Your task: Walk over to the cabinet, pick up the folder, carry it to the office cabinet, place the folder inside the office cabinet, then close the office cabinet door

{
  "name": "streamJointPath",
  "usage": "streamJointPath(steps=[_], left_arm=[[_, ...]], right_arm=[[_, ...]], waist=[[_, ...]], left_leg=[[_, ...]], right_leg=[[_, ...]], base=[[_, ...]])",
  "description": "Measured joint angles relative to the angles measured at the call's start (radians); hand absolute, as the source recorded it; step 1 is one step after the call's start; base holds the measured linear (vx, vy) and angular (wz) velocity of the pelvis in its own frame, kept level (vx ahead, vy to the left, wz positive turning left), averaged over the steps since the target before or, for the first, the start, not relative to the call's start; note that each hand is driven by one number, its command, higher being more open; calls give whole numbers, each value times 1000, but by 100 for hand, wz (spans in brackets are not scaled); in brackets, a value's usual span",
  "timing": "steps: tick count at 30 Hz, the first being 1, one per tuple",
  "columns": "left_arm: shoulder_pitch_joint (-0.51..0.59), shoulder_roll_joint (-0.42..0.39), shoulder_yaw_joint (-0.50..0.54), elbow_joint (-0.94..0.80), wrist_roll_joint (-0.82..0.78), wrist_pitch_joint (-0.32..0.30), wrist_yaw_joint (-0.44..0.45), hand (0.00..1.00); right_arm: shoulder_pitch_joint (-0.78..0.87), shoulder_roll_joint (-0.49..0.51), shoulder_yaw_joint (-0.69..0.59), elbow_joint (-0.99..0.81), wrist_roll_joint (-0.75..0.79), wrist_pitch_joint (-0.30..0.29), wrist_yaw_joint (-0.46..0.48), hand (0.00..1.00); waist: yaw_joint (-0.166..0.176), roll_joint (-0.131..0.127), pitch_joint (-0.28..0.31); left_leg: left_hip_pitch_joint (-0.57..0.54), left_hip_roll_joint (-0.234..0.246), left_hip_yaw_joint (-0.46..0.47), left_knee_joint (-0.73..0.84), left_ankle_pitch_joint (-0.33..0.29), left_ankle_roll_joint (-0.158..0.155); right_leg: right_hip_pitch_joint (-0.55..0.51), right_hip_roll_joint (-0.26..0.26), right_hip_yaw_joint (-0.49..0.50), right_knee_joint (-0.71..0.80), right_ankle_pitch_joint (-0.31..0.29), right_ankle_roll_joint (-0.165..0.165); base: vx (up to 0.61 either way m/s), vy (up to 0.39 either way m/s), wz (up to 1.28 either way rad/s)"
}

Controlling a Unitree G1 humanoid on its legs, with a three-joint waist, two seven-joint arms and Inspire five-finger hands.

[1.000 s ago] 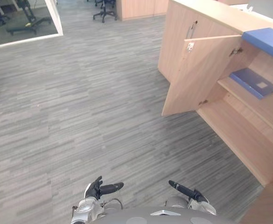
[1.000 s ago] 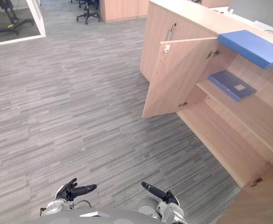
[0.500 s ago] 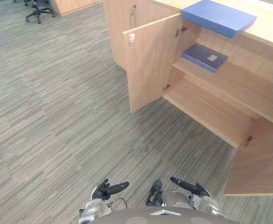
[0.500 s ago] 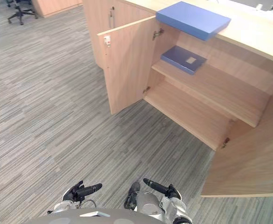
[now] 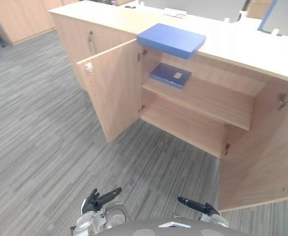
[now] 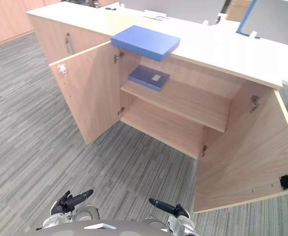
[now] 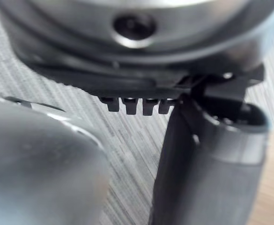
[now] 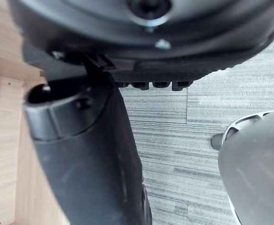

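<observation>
The view has swung onto the open light-wood cabinet [image 5: 242,46], the flat blue folder [image 5: 172,39] overhanging its top, so the approach looks nearly done; left hand [image 5: 97,200] and right hand [image 5: 202,207] hang empty, fingers apparently straight.

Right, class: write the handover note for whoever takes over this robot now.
Left robot hand: open, empty, low. Right robot hand: the same.
Blue folder lies on the cabinet top; a darker folder lies on the upper shelf inside.
Left door and right door stand open.
Done: robot is at the cabinet.
Left, likely: pick up the blue folder, shelve it, close the doors.
</observation>
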Motion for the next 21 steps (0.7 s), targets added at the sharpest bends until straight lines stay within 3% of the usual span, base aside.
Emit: streamJointPath(steps=[1,3,4,5,6,9,12,13,15,16,19,20,21], left_arm=[[0,-12,-1,0,-20,-3,0,100],[1,-17,-2,1,-27,-4,4,100],[2,-16,-8,3,-28,-3,4,100],[1,-13,-8,5,-31,-3,3,100],[-4,-10,-6,6,-33,-4,5,100],[-25,13,-11,43,-32,-3,4,100],[-14,15,-11,56,-32,-4,0,100],[-14,13,-12,66,-32,-4,-2,100],[-14,11,-14,70,-31,-4,-5,100],[-12,11,-14,72,-30,-4,-7,100],[0,19,-12,76,-29,-3,-9,100],[1,27,-20,79,-21,-3,-9,100],[3,32,-23,82,-18,-3,-9,100]], right_arm=[[1,-1,1,-1,1,-1,3,100],[5,-2,1,-2,0,-1,3,100],[7,-2,2,-5,-1,-3,3,100],[8,1,2,-5,-2,-4,3,100],[14,14,1,-4,-3,-5,5,100],[15,34,0,-5,-11,-3,16,100],[18,31,-3,-12,-41,-3,39,100],[25,24,-3,-24,-44,-4,45,100],[31,19,-16,-34,-50,-6,47,100],[34,17,-26,-38,-54,-5,48,100],[35,14,-31,-40,-59,-6,52,100],[33,15,-30,-40,-72,-6,54,100],[33,15,-30,-40,-73,-6,54,100]], waist=[[1,3,-2],[4,8,-5],[2,13,-11],[2,3,-16],[4,-24,-17],[7,-52,-28],[8,-43,-28],[5,-27,-30],[5,-21,-29],[4,-24,-27],[-3,-32,-33],[-7,-35,-35],[-10,-33,-35]], left_leg=[[-2,-59,-78,-164,43,-14],[3,-82,-109,-224,132,-8],[22,-96,-107,-226,215,5],[24,-104,-88,-219,208,11],[36,-120,-55,-216,194,28],[72,-144,7,-234,175,60],[180,-164,54,-288,158,85],[220,-165,58,-326,153,88],[269,-175,69,-376,143,94],[288,-190,79,-393,131,103],[320,-208,75,-429,125,116],[335,-202,63,-440,126,127],[337,-196,55,-439,124,127]], right_leg=[[11,-26,43,0,-14,27],[27,-42,77,1,-27,52],[37,-54,116,11,-43,80],[38,-71,123,17,-50,90],[35,-99,143,28,-58,103],[39,-144,180,32,-42,136],[46,-179,219,115,-38,142],[10,-184,231,214,-39,143],[-72,-204,228,401,-36,147],[-126,-233,211,524,-23,150],[-195,-303,117,678,20,115],[-214,-318,65,702,-43,95],[-222,-317,48,696,-75,99]], base=[[194,222,-82],[292,280,-74],[331,275,-58],[411,313,-54],[331,242,-37],[268,198,-48],[188,190,-55],[89,152,-39],[35,138,-28],[6,125,-22],[66,70,-1],[119,-2,13],[183,-22,28]])
